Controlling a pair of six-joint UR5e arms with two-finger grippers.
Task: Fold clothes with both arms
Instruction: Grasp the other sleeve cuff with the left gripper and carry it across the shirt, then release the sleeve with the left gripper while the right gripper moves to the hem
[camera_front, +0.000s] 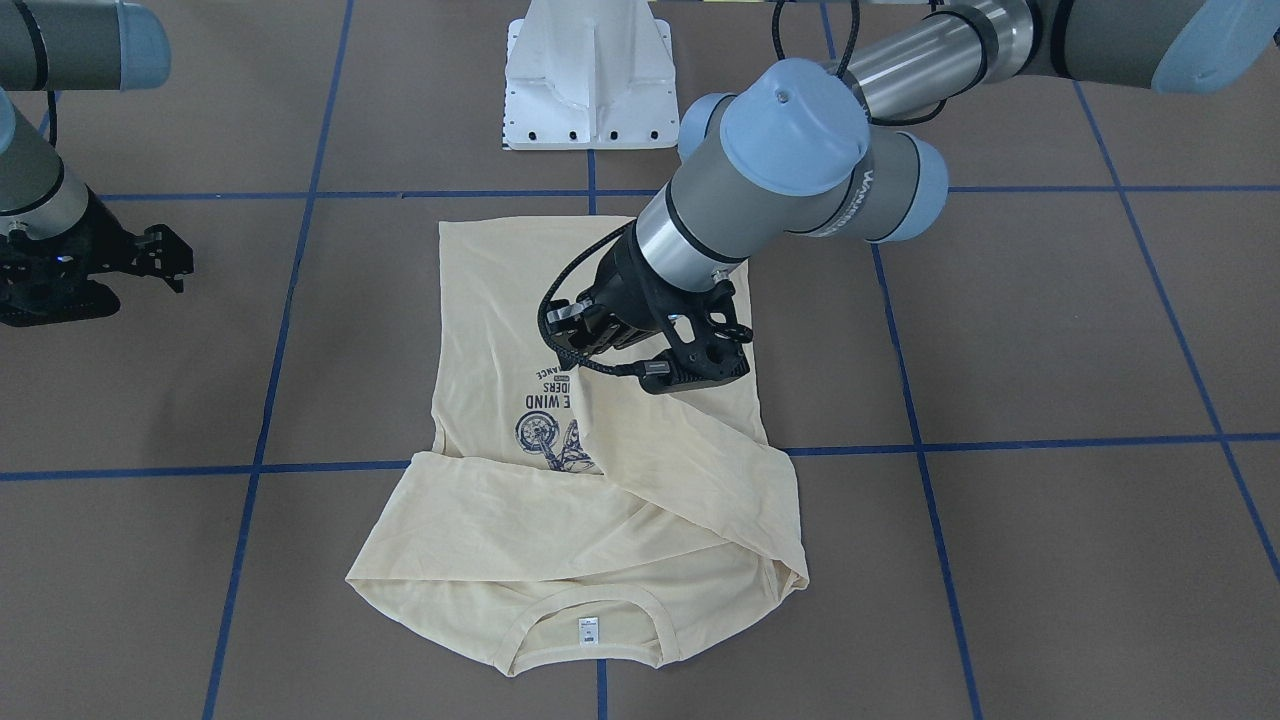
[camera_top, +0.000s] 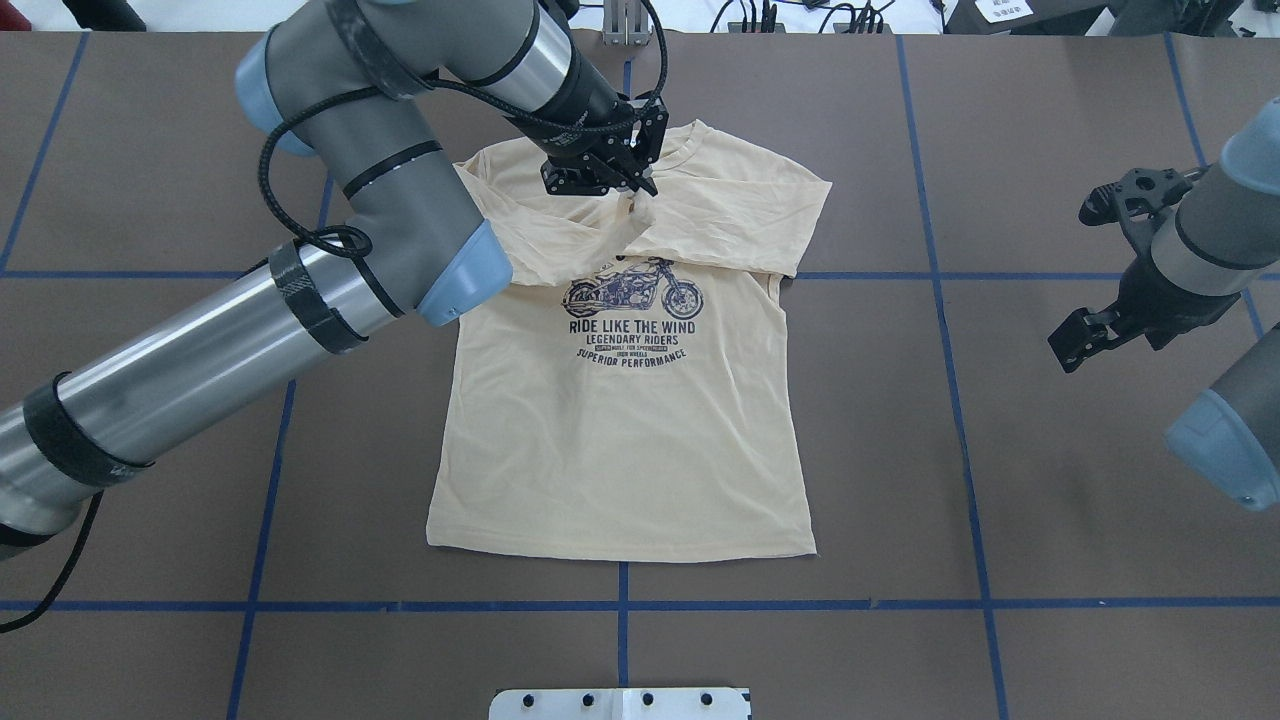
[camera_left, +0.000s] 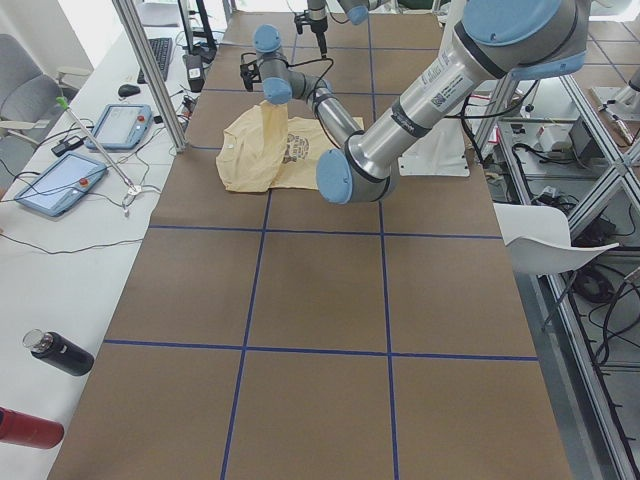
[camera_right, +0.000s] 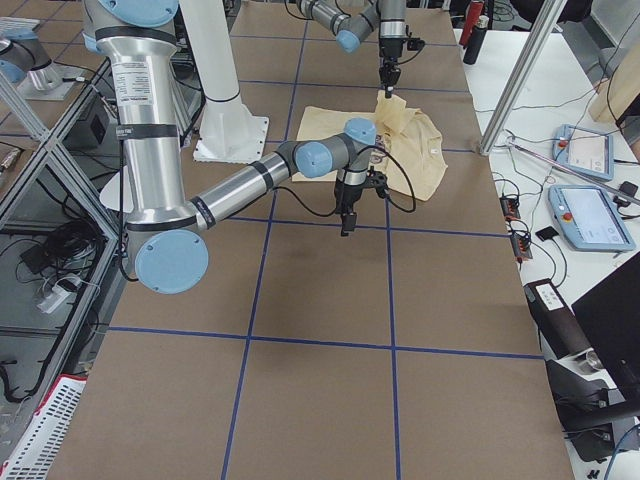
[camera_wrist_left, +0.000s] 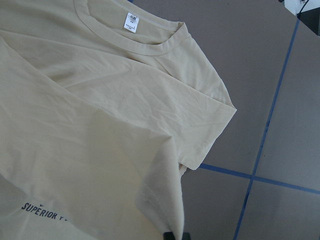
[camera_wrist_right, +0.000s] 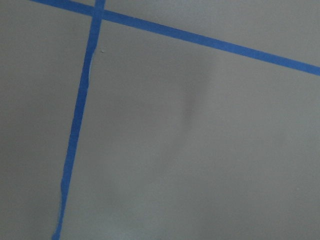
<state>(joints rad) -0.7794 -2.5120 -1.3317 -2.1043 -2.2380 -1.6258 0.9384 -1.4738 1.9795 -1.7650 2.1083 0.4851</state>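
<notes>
Front view: my left gripper (camera_front: 668, 378) pinches the sleeve (camera_front: 690, 460) above the T-shirt (camera_front: 520, 530), mid-table. Overhead: right gripper (camera_top: 1088, 268) hangs spread, far right. I'd carry the sleeve low across the chest and release it flat.

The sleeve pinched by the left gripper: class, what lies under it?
Under the sleeve held by the left gripper lies the chest of the T-shirt; the motorcycle print shows beside it. What the fold covers cannot be seen.
</notes>
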